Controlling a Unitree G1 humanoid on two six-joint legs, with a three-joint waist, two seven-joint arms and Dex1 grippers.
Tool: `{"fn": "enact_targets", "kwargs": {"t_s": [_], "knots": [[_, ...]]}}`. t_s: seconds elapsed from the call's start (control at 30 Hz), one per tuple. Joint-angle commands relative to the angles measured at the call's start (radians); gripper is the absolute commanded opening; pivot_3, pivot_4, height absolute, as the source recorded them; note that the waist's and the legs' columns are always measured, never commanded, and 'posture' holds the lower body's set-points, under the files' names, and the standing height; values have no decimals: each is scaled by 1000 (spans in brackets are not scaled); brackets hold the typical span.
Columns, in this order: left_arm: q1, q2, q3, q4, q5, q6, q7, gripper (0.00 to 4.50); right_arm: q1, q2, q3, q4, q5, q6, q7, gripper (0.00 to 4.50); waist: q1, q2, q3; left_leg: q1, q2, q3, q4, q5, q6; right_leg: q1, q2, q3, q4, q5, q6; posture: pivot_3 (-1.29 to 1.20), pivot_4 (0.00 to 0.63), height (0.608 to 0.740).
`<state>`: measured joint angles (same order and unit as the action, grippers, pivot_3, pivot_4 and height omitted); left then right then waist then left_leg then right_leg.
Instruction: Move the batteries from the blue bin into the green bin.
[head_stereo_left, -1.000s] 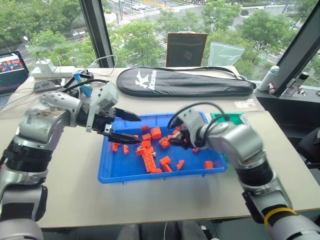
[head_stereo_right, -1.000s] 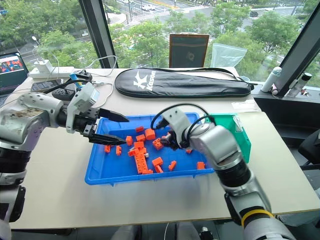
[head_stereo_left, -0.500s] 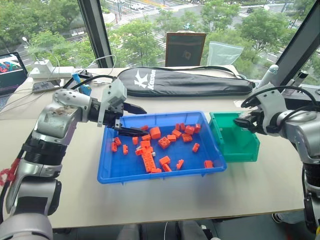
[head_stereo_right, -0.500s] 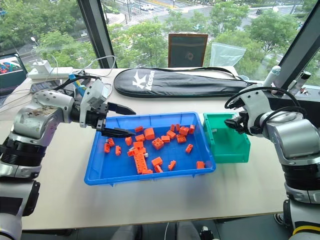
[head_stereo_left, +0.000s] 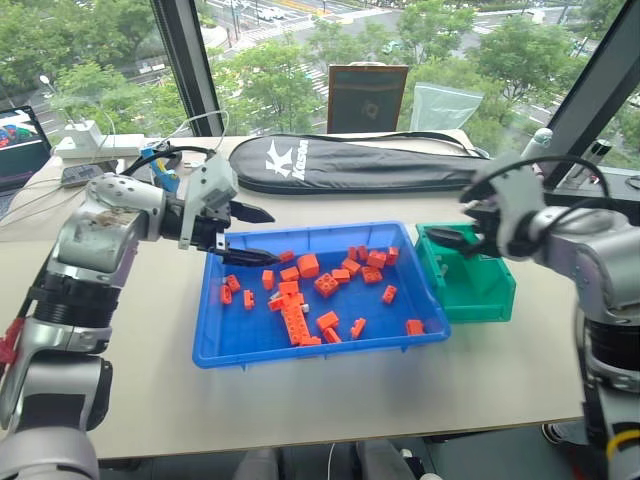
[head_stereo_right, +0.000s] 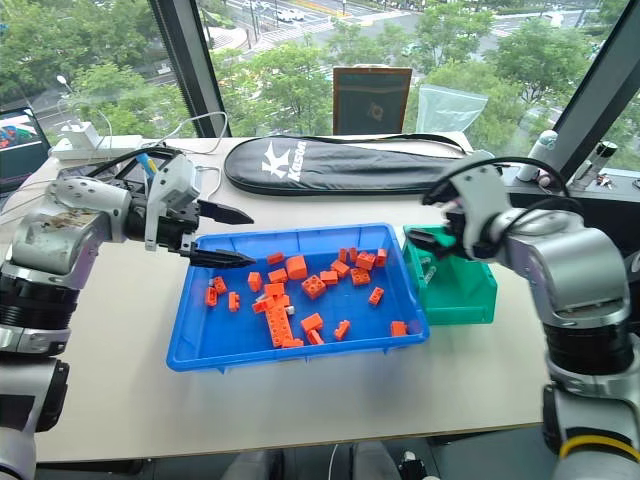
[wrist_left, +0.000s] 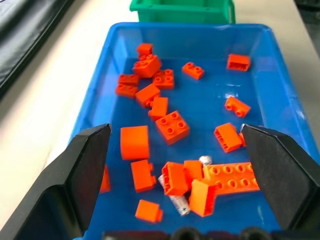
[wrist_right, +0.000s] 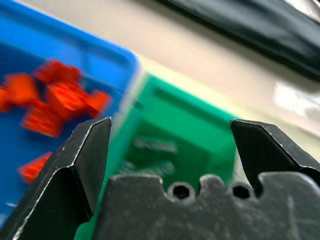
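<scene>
Left eye view: wide beige tabletop (head_stereo_left: 120, 380) by a window, with a long black racket bag (head_stereo_left: 370, 163) lying across its far side. Nearer, a blue bin (head_stereo_left: 215, 345) strewn with orange bricks (head_stereo_left: 309, 265), and touching its right end a smaller, deeper green bin (head_stereo_left: 490, 300).

Left pincer (head_stereo_left: 243, 236) hovering over the blue bin's far-left corner, fingers spread wide, nothing between them. Right pincer (head_stereo_left: 455, 228) above the green bin's left edge, also spread wide and empty; blurred in its own wrist view, so finer detail cannot be told.

Left wrist view: one battery (wrist_left: 174, 197) lying among the bricks on the blue bin floor, mostly tucked under an orange piece, with a second small silver end (wrist_left: 205, 160) showing just beside it, close by a long orange plate (wrist_left: 231, 176). Cannot tell whether that silver end is a separate battery.

Right eye view: something pale and small (head_stereo_right: 428, 262) on the green bin's floor near the left wall; too small to tell what.
</scene>
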<state>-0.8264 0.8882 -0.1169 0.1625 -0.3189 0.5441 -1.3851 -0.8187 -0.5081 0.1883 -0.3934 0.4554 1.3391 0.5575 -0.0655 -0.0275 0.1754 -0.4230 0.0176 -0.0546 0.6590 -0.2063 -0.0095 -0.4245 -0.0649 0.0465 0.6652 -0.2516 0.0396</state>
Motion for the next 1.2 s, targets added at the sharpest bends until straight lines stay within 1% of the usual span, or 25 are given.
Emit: {"fn": "enact_targets", "kwargs": {"t_s": [0.03, 0.1, 0.17, 0.23, 0.27, 0.33, 0.8, 1.2], "knots": [[9, 37, 55, -66, -22, 19, 10, 4500, -11, 71, 100, -8, 2, -23, -10, 4406, 8, 0, 0, -1, -1, -1, 0, 0, 0, 0, 0, 0, 0, 0, 0, 0, 150, 740], [19, 45, 63, -84, -28, 30, 13, 4500, -6, 117, 135, 11, 5, -8, -17, 4406, 17, 0, 0, -1, -2, -1, 1, 0, 0, 0, -1, 0, -1, 0, 0, 0, 150, 740], [30, 53, 71, -102, -30, 43, 20, 4500, -5, 216, 111, 59, -5, 67, -83, 4406, 22, 0, 0, -1, -2, -1, 1, 0, 0, 1, -2, 0, -1, 0, 0, 0, 150, 740], [40, 60, 79, -121, -37, 59, 28, 4500, -26, 310, 86, 91, -54, 200, -178, 4406, 21, 0, 0, -1, -2, -1, 1, 0, 0, 1, -2, 0, -1, 0, 0, 0, 150, 740], [45, 63, 83, -129, -41, 66, 32, 4500, -31, 340, 75, 94, -51, 234, -187, 4406, 21, 0, 0, 0, -2, -1, 1, 0, 0, 1, -1, 0, 0, 0, 0, 0, 150, 740], [54, 68, 87, -142, -47, 75, 37, 4500, -35, 366, 64, 103, -40, 269, -198, 4406, 21, 0, 0, 0, -2, -1, 1, 0, 0, 0, -1, 0, 1, 0, 0, 0, 150, 740], [47, 58, 75, -154, -55, 97, 46, 4500, -63, 409, 50, 229, 44, 275, -288, 4406, 14, 0, 0, 0, -1, -1, 0, 0, 0, 0, 0, 0, 1, 0, 0, 0, 150, 740], [72, 50, 75, -176, -65, 119, 49, 4500, -69, 323, 96, 254, 284, 275, -385, 4406, 14, 0, 0, 0, -1, -1, 0, 0, 0, 0, 0, 0, 1, 0, 0, 0, 150, 740]]}}
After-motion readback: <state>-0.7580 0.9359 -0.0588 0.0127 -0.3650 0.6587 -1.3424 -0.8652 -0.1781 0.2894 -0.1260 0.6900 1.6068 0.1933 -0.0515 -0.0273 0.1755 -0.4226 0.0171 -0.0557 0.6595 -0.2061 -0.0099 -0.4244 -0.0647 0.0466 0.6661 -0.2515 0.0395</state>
